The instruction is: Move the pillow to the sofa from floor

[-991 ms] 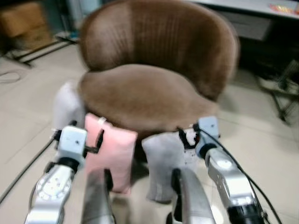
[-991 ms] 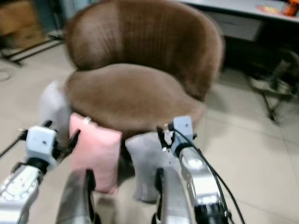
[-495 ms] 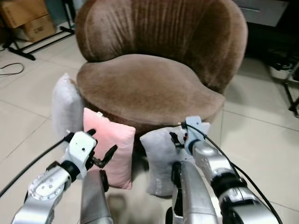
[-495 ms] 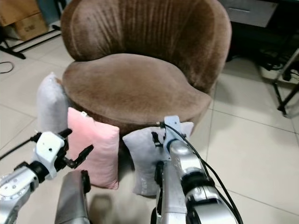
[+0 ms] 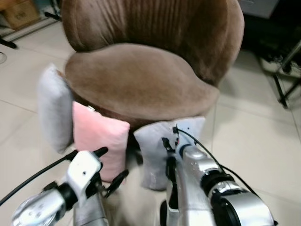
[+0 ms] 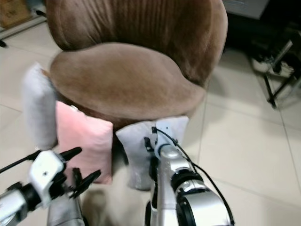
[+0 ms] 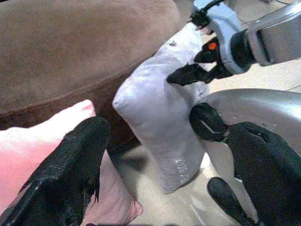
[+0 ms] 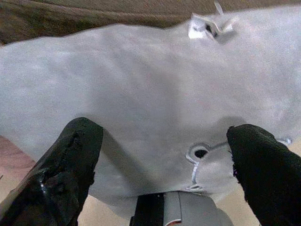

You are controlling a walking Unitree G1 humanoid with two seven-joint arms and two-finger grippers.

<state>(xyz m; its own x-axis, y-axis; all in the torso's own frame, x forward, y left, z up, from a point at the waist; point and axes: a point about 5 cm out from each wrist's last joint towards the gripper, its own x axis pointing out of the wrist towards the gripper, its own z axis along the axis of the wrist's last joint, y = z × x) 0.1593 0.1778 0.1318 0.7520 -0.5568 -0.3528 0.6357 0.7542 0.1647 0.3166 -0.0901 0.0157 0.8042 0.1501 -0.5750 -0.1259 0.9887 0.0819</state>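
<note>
Three pillows lean against the brown sofa chair (image 5: 141,80) on the tiled floor: a grey pillow (image 5: 52,108) at its left, a pink pillow (image 5: 99,141) in front, and a second grey pillow (image 5: 155,155) to the right of the pink one. My right gripper (image 5: 170,136) is open right at the upper face of that second grey pillow (image 8: 155,94), both fingers in front of it and the pillow reaching out past them on each side. My left gripper (image 5: 113,162) is open, low in front of the pink pillow (image 7: 28,141), with nothing between its fingers (image 7: 75,160).
A black cable (image 5: 33,176) trails across the floor at the left. Dark metal stand legs (image 5: 284,80) are at the right, and a cardboard box (image 5: 19,12) sits at the back left. Open tiles (image 5: 254,141) lie to the right of the chair.
The view has closed in and tipped down on the chair. My left gripper has sunk lower in front of the pink pillow. My right gripper has come down at the second grey pillow.
</note>
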